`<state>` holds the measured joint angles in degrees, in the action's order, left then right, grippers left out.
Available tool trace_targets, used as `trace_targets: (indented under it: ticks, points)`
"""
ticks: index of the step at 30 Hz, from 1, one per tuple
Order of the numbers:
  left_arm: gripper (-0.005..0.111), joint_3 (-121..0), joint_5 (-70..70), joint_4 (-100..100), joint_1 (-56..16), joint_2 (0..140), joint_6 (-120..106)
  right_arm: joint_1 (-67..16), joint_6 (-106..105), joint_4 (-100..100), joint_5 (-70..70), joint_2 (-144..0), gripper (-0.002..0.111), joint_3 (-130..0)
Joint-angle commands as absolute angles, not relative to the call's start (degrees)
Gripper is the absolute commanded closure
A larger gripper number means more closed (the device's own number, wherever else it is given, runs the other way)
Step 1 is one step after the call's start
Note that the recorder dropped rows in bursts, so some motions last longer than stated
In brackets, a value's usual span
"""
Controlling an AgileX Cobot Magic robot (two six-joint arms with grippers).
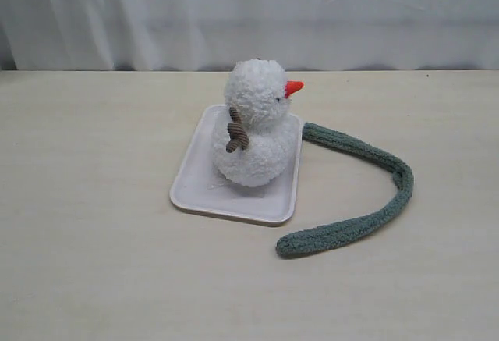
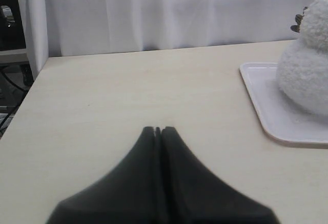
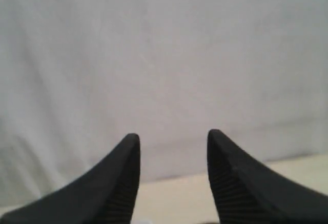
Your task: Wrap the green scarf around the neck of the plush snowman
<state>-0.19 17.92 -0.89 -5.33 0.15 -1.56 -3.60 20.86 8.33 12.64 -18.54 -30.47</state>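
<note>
- Fluffy white two-ball plush snowman [image 1: 256, 126] stands upright on a white rectangular tray [image 1: 204, 193] at the centre of the exterior view, orange nose pointing right.
- Long, dull grey-green fuzzy scarf [image 1: 374, 200] lies on the pale wooden table [image 1: 93, 239]. It curves from beside the tray's right edge to lower centre, and the neck is bare.
- Left gripper [image 2: 158, 129]: black fingers pressed together, empty.
- Right gripper [image 3: 173, 134]: fingers spread, empty, facing a white curtain [image 3: 154, 55].

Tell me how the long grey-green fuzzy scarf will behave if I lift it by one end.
Probably floppy: the long grey-green fuzzy scarf lies in a loose curve, so the rest should dangle and drag. Likely light, and its plush surface should grip rather than slip. Its far end lies beside the fluffy white snowman, so dragging might nudge it.
</note>
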Motion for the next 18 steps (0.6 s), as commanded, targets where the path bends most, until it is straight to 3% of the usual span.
trace_targets:
  ticks: [1,9,18]
  points:
    - [0.107,0.0,17.47,-0.74,-5.7,0.0,-1.43,-3.45,20.11,8.57,19.17,-30.23,0.056,-32.81]
    - [0.107,0.0,17.47,-0.74,-5.7,0.0,-1.43,-3.45,20.39,4.87,23.09,-71.78,0.057,-42.09]
    - [0.107,0.0,17.47,-0.74,-5.7,0.0,-1.43,-3.31,20.17,4.87,22.6,-93.33,0.057,-48.74]
